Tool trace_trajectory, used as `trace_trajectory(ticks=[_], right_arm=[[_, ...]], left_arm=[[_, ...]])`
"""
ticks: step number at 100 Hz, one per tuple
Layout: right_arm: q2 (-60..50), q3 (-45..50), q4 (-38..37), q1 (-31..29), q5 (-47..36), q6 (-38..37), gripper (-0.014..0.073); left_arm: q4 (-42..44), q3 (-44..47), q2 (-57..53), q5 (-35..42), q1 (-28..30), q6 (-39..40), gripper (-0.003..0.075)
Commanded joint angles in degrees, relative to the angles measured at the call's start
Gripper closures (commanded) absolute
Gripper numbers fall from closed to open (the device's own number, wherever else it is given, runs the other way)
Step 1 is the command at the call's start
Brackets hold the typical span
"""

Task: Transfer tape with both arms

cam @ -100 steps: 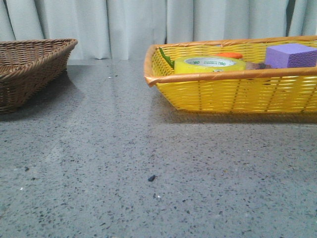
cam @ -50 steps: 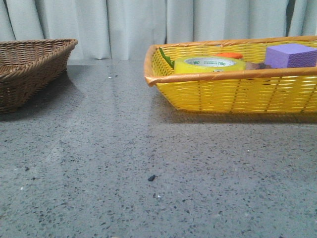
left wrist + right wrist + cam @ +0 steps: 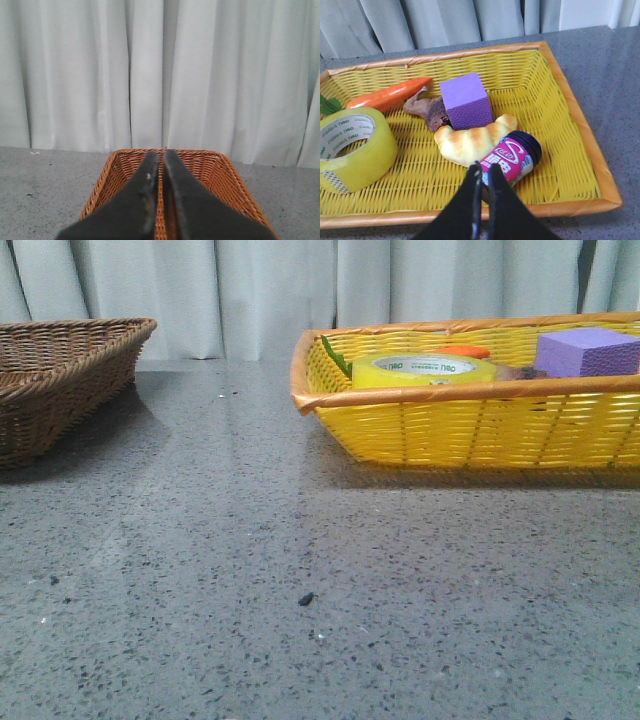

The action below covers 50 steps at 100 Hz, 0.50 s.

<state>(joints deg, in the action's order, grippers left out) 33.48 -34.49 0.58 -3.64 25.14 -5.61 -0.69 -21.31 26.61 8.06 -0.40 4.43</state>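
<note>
The tape [image 3: 351, 147] is seen lying flat in the yellow basket [image 3: 470, 425] toward the bench's far right corner, its hole facing up and its axis upright, with no long side to speak of. Beside it are kept a carrot [image 3: 387, 93], a purple block [image 3: 466, 101], a croissant [image 3: 472, 138] and a small jar [image 3: 512, 159]. The right gripper [image 3: 483, 177] is held above the jar, near the basket's front rim, its 2 fingers pressed nearly together, nothing pinched. The left gripper [image 3: 161, 165], likewise closed on nothing, is aimed over the brown basket [image 3: 60, 380] at the far left edge. The pickup appears not yet begun; the right fingers would need spreading and shifting across to the roll.
</note>
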Motion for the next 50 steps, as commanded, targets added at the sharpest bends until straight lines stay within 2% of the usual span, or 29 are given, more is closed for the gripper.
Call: trace_trajectory(ticks=[1,17,31,40,50], right_arm=[[3.37,-5.48,0.31,-0.14,-0.80,0.04,0.0668],[10.39,-13.60,0.42,1.11,5.58,1.18,0.0667],[17.16,-20.88,0.72,5.34,11.30,3.46,0.0653],[21.75,-25.07,0.72,9.20,13.81,3.73,0.0594],[26.59,-29.23,0.72,13.79,15.91,4.64,0.0474]], left_arm=[[-0.32,-2.21,0.84,4.96,0.15,0.39,0.0741],[-0.32,-2.21,0.84,4.74,0.15,0.39,0.0741],[-0.32,-2.21,0.84,4.63,0.15,0.39,0.0741],[-0.32,-2.21,0.84,4.63,0.15,0.39,0.0741],[-0.32,-2.21,0.84,4.63,0.15,0.39,0.0741]])
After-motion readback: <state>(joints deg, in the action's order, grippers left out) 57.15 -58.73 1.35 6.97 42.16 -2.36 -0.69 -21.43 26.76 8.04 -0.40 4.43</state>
